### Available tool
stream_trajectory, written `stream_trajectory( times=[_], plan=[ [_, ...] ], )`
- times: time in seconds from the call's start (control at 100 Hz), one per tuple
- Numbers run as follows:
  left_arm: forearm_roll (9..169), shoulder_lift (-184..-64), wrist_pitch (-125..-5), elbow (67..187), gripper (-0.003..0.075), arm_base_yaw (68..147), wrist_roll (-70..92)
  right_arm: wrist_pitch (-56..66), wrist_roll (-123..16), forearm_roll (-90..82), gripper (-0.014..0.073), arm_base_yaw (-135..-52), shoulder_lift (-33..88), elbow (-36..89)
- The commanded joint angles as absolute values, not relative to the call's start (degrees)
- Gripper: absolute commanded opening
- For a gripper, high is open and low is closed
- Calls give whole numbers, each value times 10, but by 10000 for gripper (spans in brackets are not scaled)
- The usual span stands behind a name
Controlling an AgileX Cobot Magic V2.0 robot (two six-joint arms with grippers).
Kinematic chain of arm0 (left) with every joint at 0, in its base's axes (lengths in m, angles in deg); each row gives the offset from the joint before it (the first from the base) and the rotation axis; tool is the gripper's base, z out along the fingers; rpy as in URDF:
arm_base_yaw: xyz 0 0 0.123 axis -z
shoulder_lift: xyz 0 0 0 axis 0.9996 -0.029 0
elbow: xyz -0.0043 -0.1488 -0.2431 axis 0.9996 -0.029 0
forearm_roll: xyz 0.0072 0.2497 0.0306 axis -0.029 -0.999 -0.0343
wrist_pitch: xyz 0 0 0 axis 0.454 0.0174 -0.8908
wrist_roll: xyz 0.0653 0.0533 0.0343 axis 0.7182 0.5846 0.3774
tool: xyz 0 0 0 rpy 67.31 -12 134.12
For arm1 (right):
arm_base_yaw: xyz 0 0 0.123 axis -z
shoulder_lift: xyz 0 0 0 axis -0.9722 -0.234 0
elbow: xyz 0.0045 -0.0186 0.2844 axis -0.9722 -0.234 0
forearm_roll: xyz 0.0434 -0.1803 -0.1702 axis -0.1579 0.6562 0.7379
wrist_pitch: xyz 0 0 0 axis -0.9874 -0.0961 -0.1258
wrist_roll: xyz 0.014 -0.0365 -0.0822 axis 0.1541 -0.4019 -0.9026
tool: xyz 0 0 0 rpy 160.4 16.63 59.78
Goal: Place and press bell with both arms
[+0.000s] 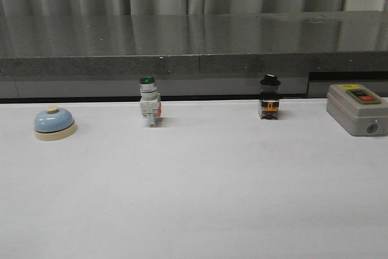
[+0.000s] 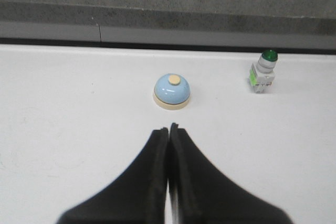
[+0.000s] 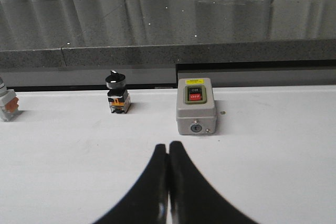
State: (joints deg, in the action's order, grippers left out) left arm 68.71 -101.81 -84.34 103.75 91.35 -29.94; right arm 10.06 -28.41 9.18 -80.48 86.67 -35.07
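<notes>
Bell (image 1: pixel 54 123) placement is seen at the far left of the white table (image 1: pixel 200 198), upright on its cream base and well apart from the green-capped switch (image 1: pixel 149 102). It is untouched — the left gripper (image 2: pixel 168 129) is pressed together and aimed at it, nothing being held. The right gripper (image 3: pixel 168 148) is likewise closed, empty, and pointed toward the grey box (image 3: pixel 196 106) — presumably kept in reserve for the press.
</notes>
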Motion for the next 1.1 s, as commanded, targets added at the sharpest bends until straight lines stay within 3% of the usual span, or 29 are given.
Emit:
stream_trajectory(
  times=[0.0,0.49,0.58,0.63,0.72,0.78,0.81,0.95,1.09],
  plan=[
    [694,-1076,-847,1102,-20,914,-306,153,-285,92,-60,-802,878,-342],
    [693,-1245,-858,1205,6,914,-270,153,-285,92,-60,-802,878,-342],
    [693,-1251,-858,1210,144,914,-267,153,-285,92,-60,-802,878,-342],
    [693,-1252,-858,1211,272,914,-263,153,-285,92,-60,-802,878,-342],
    [693,-1252,-858,1211,575,914,-259,153,-285,92,-60,-802,878,-342],
    [696,-1252,-858,1211,702,914,-259,153,-285,92,-60,-802,878,-342],
    [698,-1252,-858,1211,720,914,-259,153,-285,92,-60,-802,878,-342],
    [699,-1258,-848,1212,641,914,-259,153,-285,92,-60,-802,878,-342],
    [699,-1302,-845,1243,642,914,-259,153,-285,92,-60,-802,878,-342]
  ],
)
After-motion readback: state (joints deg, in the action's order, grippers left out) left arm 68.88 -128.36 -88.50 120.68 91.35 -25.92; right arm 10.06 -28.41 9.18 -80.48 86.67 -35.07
